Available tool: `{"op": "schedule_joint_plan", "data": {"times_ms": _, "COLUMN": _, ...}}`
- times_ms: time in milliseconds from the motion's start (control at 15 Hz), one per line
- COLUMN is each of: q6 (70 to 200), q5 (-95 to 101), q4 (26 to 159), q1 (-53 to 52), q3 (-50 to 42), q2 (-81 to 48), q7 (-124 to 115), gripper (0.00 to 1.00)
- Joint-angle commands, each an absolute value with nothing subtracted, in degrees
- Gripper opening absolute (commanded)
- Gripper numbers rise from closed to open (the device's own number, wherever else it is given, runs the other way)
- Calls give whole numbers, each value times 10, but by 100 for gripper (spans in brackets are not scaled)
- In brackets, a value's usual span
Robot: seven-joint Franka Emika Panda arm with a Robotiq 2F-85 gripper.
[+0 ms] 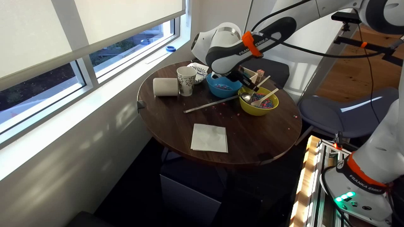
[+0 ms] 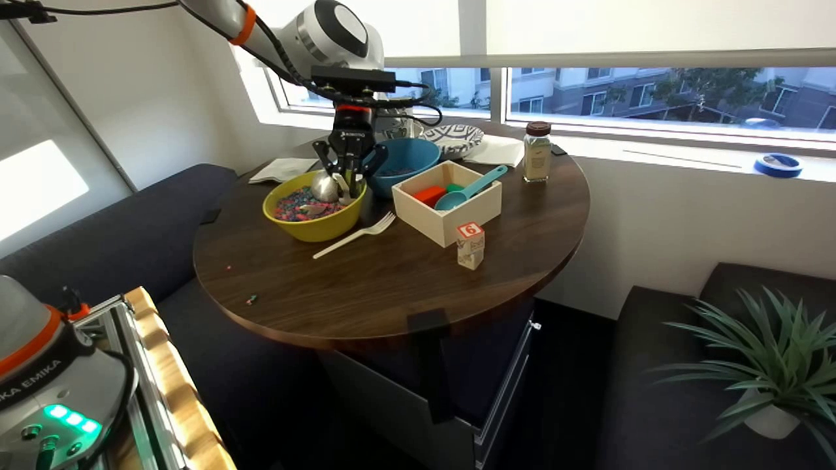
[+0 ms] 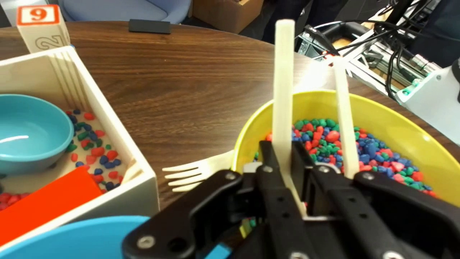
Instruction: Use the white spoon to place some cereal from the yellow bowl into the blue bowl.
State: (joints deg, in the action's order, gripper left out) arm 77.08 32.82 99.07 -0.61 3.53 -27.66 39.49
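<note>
The yellow bowl holds many coloured bits of cereal. A white spoon lies in it, its handle leaning over the rim; that handle also shows in the wrist view. My gripper is over the yellow bowl's edge, shut on a separate whitish handle that sticks up past the fingertips. This handle's lower end is hidden by the gripper. A metal spoon also sits in the yellow bowl. The blue bowl stands beside the yellow bowl with some cereal in it.
A wooden box with a teal scoop stands near both bowls. A white fork lies beside the yellow bowl. Stacked letter blocks, a jar, a patterned cup, a lying cup and napkins are around.
</note>
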Motion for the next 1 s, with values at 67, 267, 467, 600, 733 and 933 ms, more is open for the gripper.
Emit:
{"op": "schedule_joint_plan", "data": {"times_ms": 67, "q6": 809, "q5": 366, "q4": 1022, "q1": -2, "q3": 47, "q2": -253, "q7": 442, "gripper": 4}}
{"op": "schedule_joint_plan", "data": {"times_ms": 267, "q6": 833, "q5": 377, "q4": 1041, "q1": 2, "q3": 50, "q2": -237, "q7": 479, "gripper": 4}}
{"op": "schedule_joint_plan", "data": {"times_ms": 467, "q6": 863, "q5": 383, "q4": 1064, "q1": 5, "q3": 50, "q2": -218, "q7": 524, "gripper": 4}}
{"op": "schedule_joint_plan", "data": {"times_ms": 600, "q6": 887, "q5": 387, "q4": 1079, "q1": 6, "q3": 50, "q2": -205, "q7": 554, "gripper": 4}}
{"op": "schedule_joint_plan", "data": {"times_ms": 733, "q6": 914, "q5": 387, "q4": 1093, "q1": 7, "q3": 49, "q2": -193, "q7": 582, "gripper": 4}}
{"op": "schedule_joint_plan", "data": {"times_ms": 933, "q6": 945, "q5": 392, "q4": 1111, "q1": 5, "q3": 46, "q2": -176, "q7": 612, "gripper": 4}}
